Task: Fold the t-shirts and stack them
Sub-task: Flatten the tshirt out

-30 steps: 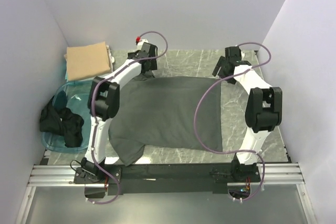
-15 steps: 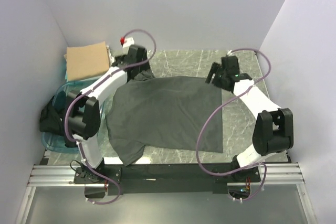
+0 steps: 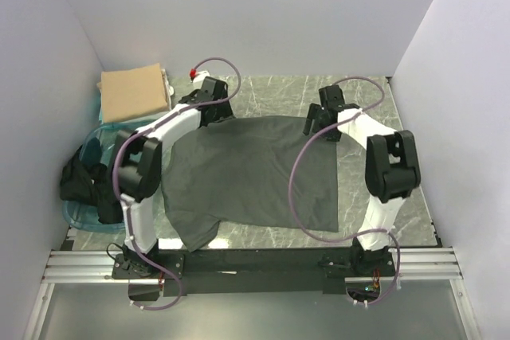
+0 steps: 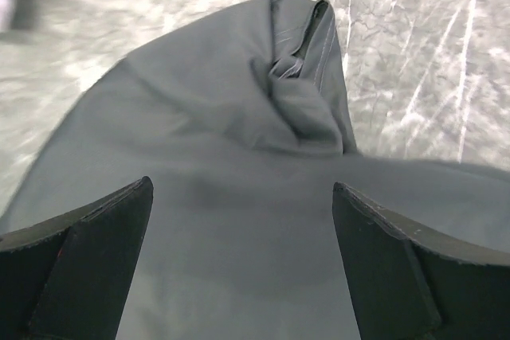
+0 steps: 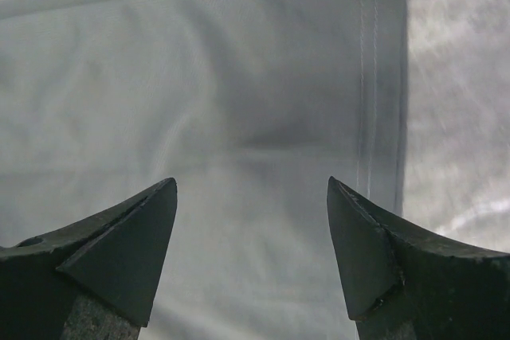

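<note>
A dark charcoal-grey t-shirt (image 3: pixel 251 173) lies spread flat on the marble table. My left gripper (image 3: pixel 209 111) is open above its far left corner, where the wrist view shows a bunched sleeve (image 4: pixel 307 93) ahead of the fingers. My right gripper (image 3: pixel 319 121) is open above the far right corner; the wrist view shows the stitched hem (image 5: pixel 374 77) just ahead. A folded tan t-shirt (image 3: pixel 134 91) lies at the far left. Black t-shirts (image 3: pixel 89 185) hang over the tub's edge.
A translucent teal plastic tub (image 3: pixel 107 145) stands left of the table. White walls close in the back and both sides. A metal rail (image 3: pixel 255 264) runs along the near edge by the arm bases.
Both grippers have moved toward the shirt's far corners, the right one also coming down. The shirt's far edge has not shifted.
</note>
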Robot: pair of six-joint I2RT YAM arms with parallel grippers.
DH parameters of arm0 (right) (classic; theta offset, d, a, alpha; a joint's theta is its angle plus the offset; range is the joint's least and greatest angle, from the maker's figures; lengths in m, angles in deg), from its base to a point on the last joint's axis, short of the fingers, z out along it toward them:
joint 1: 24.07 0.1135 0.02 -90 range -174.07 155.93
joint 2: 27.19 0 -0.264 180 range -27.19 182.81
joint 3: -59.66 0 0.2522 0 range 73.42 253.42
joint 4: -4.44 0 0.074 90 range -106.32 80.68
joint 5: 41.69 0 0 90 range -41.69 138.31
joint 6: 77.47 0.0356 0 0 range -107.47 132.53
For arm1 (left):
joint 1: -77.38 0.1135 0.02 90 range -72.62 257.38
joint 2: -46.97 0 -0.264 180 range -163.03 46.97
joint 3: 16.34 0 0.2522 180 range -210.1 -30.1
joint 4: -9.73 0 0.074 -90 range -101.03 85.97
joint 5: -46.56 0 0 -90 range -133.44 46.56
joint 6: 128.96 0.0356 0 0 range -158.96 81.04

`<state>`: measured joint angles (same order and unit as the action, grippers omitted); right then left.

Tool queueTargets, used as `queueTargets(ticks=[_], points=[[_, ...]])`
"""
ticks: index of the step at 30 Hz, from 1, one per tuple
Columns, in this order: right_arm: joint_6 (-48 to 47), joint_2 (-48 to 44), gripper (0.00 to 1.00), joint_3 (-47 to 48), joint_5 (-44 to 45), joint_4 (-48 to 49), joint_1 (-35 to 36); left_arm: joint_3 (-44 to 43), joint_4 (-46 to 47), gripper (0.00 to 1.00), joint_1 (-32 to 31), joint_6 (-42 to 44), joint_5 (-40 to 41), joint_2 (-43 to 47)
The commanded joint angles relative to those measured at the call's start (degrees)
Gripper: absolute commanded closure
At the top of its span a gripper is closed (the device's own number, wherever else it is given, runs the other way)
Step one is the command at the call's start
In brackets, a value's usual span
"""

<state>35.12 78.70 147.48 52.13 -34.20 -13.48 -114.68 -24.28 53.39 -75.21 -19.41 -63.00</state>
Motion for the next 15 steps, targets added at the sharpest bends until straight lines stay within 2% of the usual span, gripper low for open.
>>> queueTargets(ticks=[1, 4, 15], points=[[-2.2, 3.35, 0.18, 5.03, 2.16, -1.74, -0.31, -6.64, -1.98, 0.01, 0.35, -0.22, -1.88, -6.12], [-3.43, 6.17, 0.18, 7.67, 2.16, -3.15, -1.01, -11.04, -4.0, 0.0, 0.35, 0.21, -1.97, -10.17], [-7.82, 16.8, 0.2, 19.62, 2.52, -12.81, -3.38, -17.28, -3.83, 0.01, 0.61, 2.24, -3.99, -18.95]])
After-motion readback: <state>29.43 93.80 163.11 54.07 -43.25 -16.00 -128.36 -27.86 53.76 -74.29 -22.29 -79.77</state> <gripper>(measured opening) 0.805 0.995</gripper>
